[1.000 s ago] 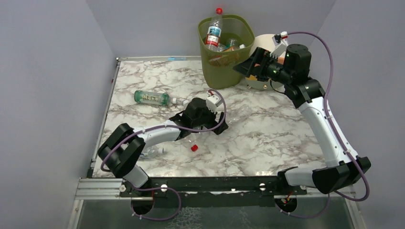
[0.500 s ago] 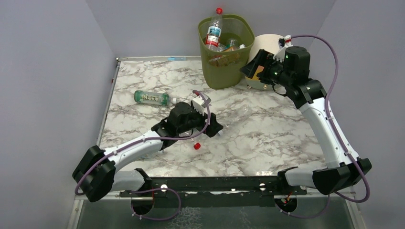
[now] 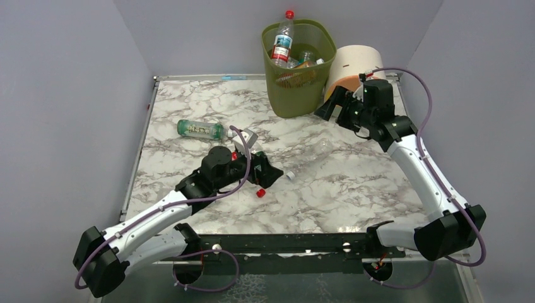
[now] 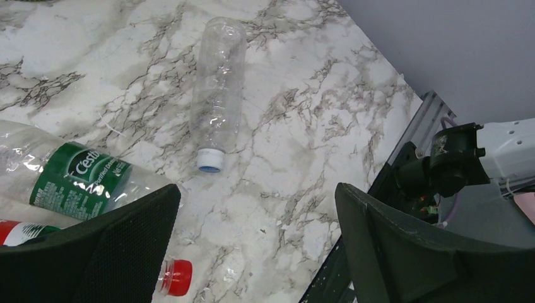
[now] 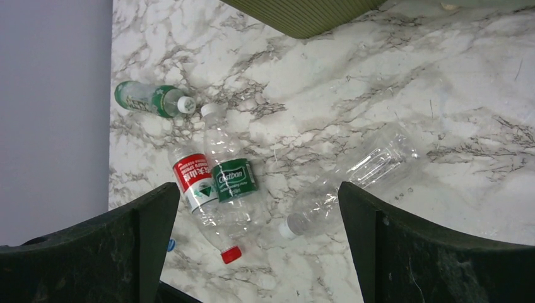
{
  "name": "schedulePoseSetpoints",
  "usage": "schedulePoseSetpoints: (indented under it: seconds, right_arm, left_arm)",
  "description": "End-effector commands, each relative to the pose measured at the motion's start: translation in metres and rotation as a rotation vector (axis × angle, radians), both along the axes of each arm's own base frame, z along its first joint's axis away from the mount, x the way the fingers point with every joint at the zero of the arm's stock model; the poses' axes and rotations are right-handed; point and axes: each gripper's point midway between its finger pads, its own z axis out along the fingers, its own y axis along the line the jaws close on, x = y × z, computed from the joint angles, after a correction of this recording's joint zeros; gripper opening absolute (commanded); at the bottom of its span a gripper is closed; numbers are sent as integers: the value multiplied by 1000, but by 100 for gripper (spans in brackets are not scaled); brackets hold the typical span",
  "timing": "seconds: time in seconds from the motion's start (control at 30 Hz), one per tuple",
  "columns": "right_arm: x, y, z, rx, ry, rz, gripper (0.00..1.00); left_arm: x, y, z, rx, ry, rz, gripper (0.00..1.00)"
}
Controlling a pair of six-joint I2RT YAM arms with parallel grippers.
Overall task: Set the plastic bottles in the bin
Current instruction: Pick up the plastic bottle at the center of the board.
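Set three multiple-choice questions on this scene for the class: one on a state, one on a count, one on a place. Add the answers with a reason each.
1. The left gripper is:
A. open, holding nothing
B. shut on a bottle
C. shut on a loose cap

2. In the right wrist view, how many bottles lie on the marble table?
A. two
B. five
C. six

3. The upright red-capped bottle stands:
A. on the marble table
B. in the olive-green mesh bin
C. between the left gripper's fingers

Answers:
1 A, since its fingers stand wide apart with only table between them.
2 B, counting the green bottle, the red-label bottle, the green-label bottle, the unlabelled clear bottle and the one whose blue cap shows beside the left finger.
3 B, as its neck and cap rise above the bin's rim.
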Motion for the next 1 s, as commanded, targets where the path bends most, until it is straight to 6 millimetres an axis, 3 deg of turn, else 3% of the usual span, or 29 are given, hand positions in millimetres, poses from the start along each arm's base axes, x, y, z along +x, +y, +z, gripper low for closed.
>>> schedulePoseSetpoints:
  seconds: [0.0, 0.43, 0.7, 0.83, 0.97]
  right_arm:
    - [2, 1, 2, 24, -22, -16, 99]
    - [4, -7, -15, -28, 66, -58, 100]
    - [-22, -19, -28, -30, 133, -106, 100]
    - [-40, -16, -53, 9, 222, -109, 99]
    - [-54, -9, -91, 49, 342, -109, 99]
  left_arm:
    - [-5, 6, 6, -20, 1, 19, 99]
    - [-5, 5, 18, -62, -26, 17, 99]
    - [-5, 18, 27, -20, -21, 61, 99]
    - [-7, 26, 41, -25, -27, 89, 99]
    - [-10, 33, 47, -42, -19, 113, 99]
